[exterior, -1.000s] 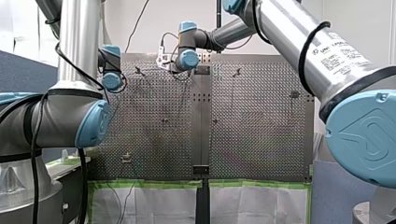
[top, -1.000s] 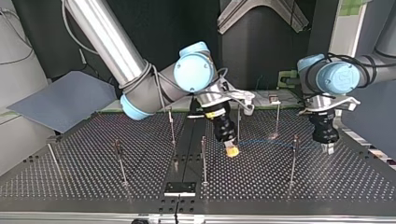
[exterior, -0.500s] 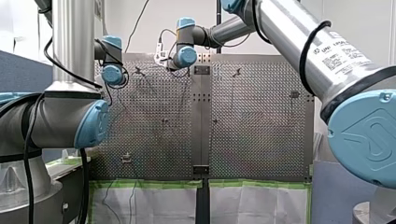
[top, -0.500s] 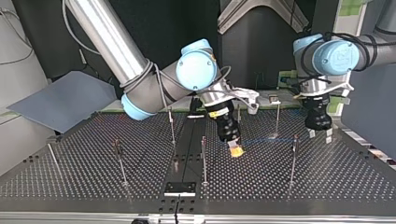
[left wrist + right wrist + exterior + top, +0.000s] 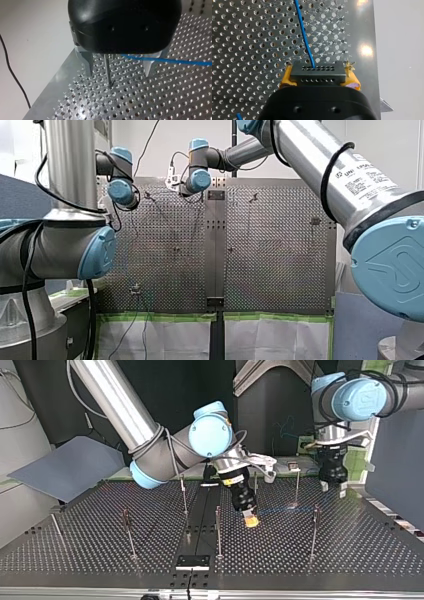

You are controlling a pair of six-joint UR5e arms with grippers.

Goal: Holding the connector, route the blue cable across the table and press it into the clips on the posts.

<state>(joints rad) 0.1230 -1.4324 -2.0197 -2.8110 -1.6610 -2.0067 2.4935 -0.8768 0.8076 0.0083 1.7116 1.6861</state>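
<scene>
Firmly shut, my right pincer [image 5: 319,76] clamps the black connector [image 5: 312,75] between its yellow pads [image 5: 283,81], the pads pressed against the connector's two ends. The blue cable [image 5: 303,32] leaves the connector's face, which has rows of small holes, and runs straight ahead of the pincer over the perforated bench [image 5: 249,37]. Seen from across the bench in the top view, the same pincer [image 5: 251,521] hangs low just above the surface, near the middle, beside a thin upright post [image 5: 218,530]. From there the cable [image 5: 280,510] shows as a faint blue line stretching toward another post [image 5: 314,527] at the view's right; whether it sits in that post's clip cannot be told. My left pincer [image 5: 333,489] is raised above the bench's far edge at that view's right, its fingers spread wide and holding nothing. Its own wrist view shows the two metal fingers [image 5: 87,63] well apart, with a slim post [image 5: 107,67] standing between them. The cable [image 5: 175,60] passes beside one finger; contact cannot be judged.
</scene>
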